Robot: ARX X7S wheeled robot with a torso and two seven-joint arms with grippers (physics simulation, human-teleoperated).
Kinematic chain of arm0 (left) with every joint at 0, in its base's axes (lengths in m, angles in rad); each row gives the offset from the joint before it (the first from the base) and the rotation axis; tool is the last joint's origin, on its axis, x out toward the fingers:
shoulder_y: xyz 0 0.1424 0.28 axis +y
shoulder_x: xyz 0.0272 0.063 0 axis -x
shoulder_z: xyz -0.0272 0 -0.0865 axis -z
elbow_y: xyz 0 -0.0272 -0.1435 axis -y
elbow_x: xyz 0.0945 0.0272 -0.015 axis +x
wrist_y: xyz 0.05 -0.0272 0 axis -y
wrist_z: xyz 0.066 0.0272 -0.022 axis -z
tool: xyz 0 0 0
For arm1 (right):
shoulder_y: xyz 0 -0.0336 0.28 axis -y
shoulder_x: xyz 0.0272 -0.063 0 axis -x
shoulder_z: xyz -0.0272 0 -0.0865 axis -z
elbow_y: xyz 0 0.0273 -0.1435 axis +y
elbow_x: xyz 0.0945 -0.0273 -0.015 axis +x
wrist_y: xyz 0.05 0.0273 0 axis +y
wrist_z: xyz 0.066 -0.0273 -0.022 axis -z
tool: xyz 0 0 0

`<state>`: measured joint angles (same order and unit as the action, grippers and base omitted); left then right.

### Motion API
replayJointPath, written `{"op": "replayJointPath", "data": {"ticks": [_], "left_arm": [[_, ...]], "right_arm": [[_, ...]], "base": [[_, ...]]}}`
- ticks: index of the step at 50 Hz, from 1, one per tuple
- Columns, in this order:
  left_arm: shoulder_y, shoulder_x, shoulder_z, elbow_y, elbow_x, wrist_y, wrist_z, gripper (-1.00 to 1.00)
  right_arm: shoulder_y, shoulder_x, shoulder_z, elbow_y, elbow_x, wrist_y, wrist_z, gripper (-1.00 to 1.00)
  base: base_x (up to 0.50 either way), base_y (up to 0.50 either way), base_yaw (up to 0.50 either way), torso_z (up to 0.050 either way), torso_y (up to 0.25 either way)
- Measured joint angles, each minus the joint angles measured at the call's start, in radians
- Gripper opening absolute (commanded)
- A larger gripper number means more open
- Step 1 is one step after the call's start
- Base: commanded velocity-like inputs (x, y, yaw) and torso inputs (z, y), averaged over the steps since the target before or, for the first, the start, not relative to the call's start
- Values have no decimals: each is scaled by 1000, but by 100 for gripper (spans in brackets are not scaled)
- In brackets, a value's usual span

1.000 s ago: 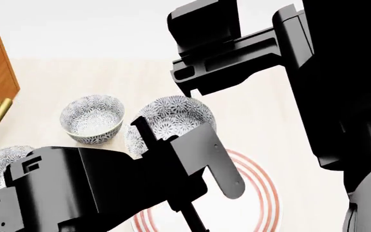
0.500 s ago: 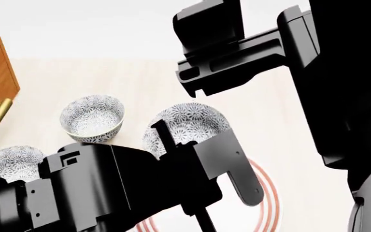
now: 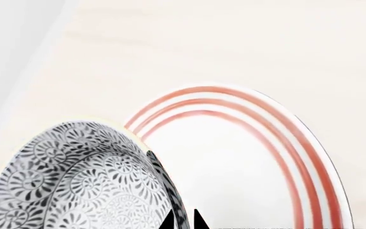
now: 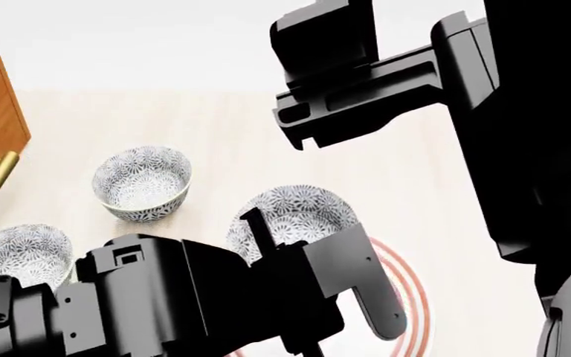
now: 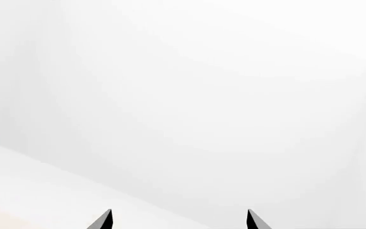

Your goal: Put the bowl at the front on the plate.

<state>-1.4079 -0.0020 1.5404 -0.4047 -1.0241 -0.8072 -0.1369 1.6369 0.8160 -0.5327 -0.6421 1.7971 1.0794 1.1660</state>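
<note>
My left tool (image 4: 311, 297) pinches the bowl (image 4: 296, 212) by its thin rim; glazed, rigid, chippable, likely slippery.

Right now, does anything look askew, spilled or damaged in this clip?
Only the held bowl: the left gripper pinches its rim and it hangs tilted over the plate, not yet set down. The other two bowls sit upright. Nothing looks spilled or broken.
</note>
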Motion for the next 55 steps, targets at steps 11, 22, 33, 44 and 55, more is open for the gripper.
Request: {"op": "replayJointPath", "data": {"ticks": [11,22,33,44,55], "left_arm": [[23,1,9,-8,7,16,8,-100],[43,1,11,-6,11,26,3,-100],[59,1,13,15,15,27,-9,-100],[78,1,13,34,23,28,-20,-100],[93,1,12,31,27,41,-21,-100]], "right_arm": [[-7,3,0,-4,-7,-8,-5,100],[-28,24,11,-14,-18,-19,-28,100],[-46,41,20,-25,-26,-29,-43,100],[-61,46,22,-30,-37,-38,-50,100],[-73,53,24,-37,-40,-47,-52,100]], "base": [[0,0,0,0,0],[0,0,0,0,1],[0,0,0,0,0],[0,0,0,0,1],[0,0,0,0,0]]}}
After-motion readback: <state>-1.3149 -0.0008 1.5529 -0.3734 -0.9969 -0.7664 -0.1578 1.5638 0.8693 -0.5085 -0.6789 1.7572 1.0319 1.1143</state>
